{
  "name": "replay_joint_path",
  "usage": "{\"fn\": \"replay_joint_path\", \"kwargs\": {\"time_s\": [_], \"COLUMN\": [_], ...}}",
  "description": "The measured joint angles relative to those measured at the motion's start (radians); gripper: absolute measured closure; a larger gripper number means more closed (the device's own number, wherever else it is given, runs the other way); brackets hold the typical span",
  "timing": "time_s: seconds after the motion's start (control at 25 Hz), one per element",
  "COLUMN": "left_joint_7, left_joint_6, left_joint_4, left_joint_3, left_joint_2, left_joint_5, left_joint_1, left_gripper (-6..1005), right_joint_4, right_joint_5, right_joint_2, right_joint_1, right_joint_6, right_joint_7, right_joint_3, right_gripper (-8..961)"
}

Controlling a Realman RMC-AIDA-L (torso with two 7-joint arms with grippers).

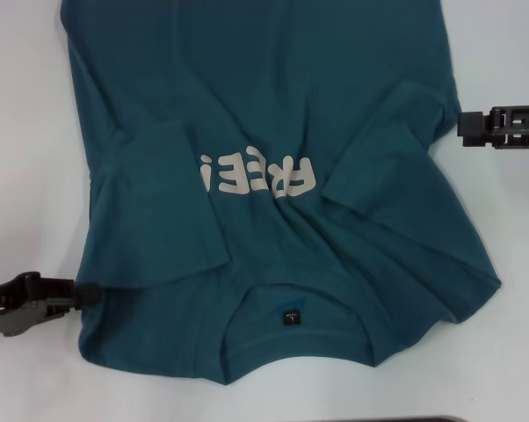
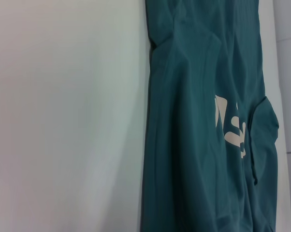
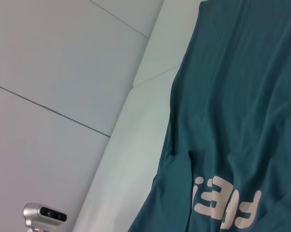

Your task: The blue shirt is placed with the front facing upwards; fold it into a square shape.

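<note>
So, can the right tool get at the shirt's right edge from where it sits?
Probably yes: the right tool sits beside the blue shirt at its right edge, with only bare table around it.

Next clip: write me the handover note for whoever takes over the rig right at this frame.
Left gripper: at the blue shirt's left edge near the collar. Right gripper: at the shirt's right edge, higher up.
Shirt lies front up on the white table, collar nearest the robot, cream lettering showing.
Done: both sleeves folded in over the chest.
Left: fold the sides and length to make a square; body is unfolded and wrinkled.
</note>
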Motion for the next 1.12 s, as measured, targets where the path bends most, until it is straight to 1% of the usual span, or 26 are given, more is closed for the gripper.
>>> {"fn": "replay_joint_path", "kwargs": {"time_s": [0.24, 0.36, 0.4, 0.44, 0.56, 0.68, 0.8, 1.12], "left_joint_7": [0.000, -0.001, -0.001, -0.001, -0.001, -0.002, -0.003, -0.002], "left_joint_6": [0.005, 0.016, 0.020, 0.022, 0.020, 0.015, 0.018, 0.016], "left_joint_4": [0.004, 0.003, 0.001, 0.000, -0.003, -0.003, -0.001, 0.001], "left_joint_3": [-0.003, -0.005, -0.006, -0.007, -0.011, -0.017, -0.022, -0.022], "left_joint_2": [0.009, 0.023, 0.029, 0.035, 0.059, 0.069, 0.075, 0.076], "left_joint_5": [0.000, -0.004, -0.005, -0.006, -0.006, -0.007, -0.007, -0.007], "left_joint_1": [-0.001, 0.000, 0.002, 0.004, 0.005, 0.003, -0.002, -0.005], "left_gripper": [914, 941, 950, 959, 958, 957, 956, 953], "right_joint_4": [0.000, 0.000, -0.002, -0.002, -0.007, -0.008, -0.006, -0.010], "right_joint_5": [-0.011, -0.055, -0.096, -0.096, -0.140, -0.156, -0.188, -0.307], "right_joint_2": [-0.003, -0.013, -0.025, -0.025, -0.040, -0.050, -0.053, -0.051], "right_joint_1": [0.000, 0.000, -0.001, -0.001, -0.010, -0.024, -0.035, -0.035], "right_joint_6": [0.000, -0.007, -0.016, -0.016, -0.023, -0.025, -0.031, -0.067], "right_joint_7": [0.000, 0.004, 0.009, 0.009, 0.021, 0.025, 0.026, 0.039], "right_joint_3": [-0.008, -0.009, -0.005, -0.005, -0.001, -0.007, -0.008, -0.007], "right_gripper": [390, 391, 392, 393, 394, 396, 398, 402]}}
